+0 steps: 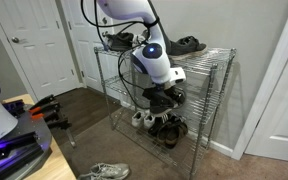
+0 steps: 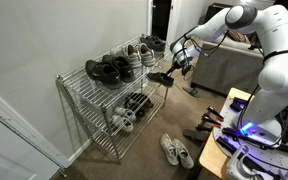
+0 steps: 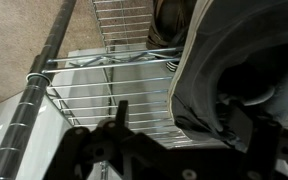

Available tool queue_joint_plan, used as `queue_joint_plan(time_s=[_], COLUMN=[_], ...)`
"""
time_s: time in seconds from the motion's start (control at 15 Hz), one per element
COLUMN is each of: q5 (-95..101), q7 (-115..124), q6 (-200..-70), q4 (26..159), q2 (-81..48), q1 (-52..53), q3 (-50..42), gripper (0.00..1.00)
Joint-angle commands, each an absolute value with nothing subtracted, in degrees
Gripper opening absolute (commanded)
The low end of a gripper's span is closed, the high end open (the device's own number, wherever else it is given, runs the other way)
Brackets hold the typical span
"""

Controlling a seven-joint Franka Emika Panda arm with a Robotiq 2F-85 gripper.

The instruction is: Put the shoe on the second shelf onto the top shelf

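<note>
The shoe (image 3: 234,60), dark with a whitish sole edge, fills the right of the wrist view. In both exterior views it sits at the front edge of the second shelf (image 1: 209,98) (image 2: 164,77). My gripper (image 3: 182,118) is right at the shoe (image 1: 164,97). Its jaws are apart: the left finger stands clear over bare wire grid, and the right finger is over the shoe's dark upper. The top shelf (image 1: 212,57) (image 2: 84,88) is above it and carries other shoes.
On the top shelf are black shoes (image 2: 109,70), white-and-grey sneakers (image 2: 134,55) and dark grey shoes. More shoes stand on part of the bottom tier (image 1: 159,125). A white pair lies on the floor (image 2: 174,150). A chrome rack post (image 3: 44,80) stands to the left of the gripper.
</note>
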State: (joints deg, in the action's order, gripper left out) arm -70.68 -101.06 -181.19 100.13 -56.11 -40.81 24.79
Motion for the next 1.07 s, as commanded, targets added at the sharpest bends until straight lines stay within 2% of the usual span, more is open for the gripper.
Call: queue_joint_plan(time_s=[0.0,0.27,0.4,0.47,0.53,0.6,1.0], q5=[-70.7,-70.7,-70.6,-70.6,-70.5,-70.2,-70.3], q7=[-101.9,-101.9,-101.9,-101.9,-101.9,-102.1,-102.7], q6=[-182.5,-182.6,-182.6,-182.6,-182.6,-182.5,-183.0], q4=[98.1,97.1,96.8,96.8,96.7,96.7,96.9], q2=[-58.5,-59.6,-60.0,-60.2,-60.4,-60.6,-60.7], q1=[-40.6,-40.3,-40.1,-40.0,-39.9,-39.8,-40.3], q3=[25.1,24.8,24.6,24.5,24.4,24.3,24.8], gripper=[1.0,1.0,0.97,0.99,0.87,0.71,0.31])
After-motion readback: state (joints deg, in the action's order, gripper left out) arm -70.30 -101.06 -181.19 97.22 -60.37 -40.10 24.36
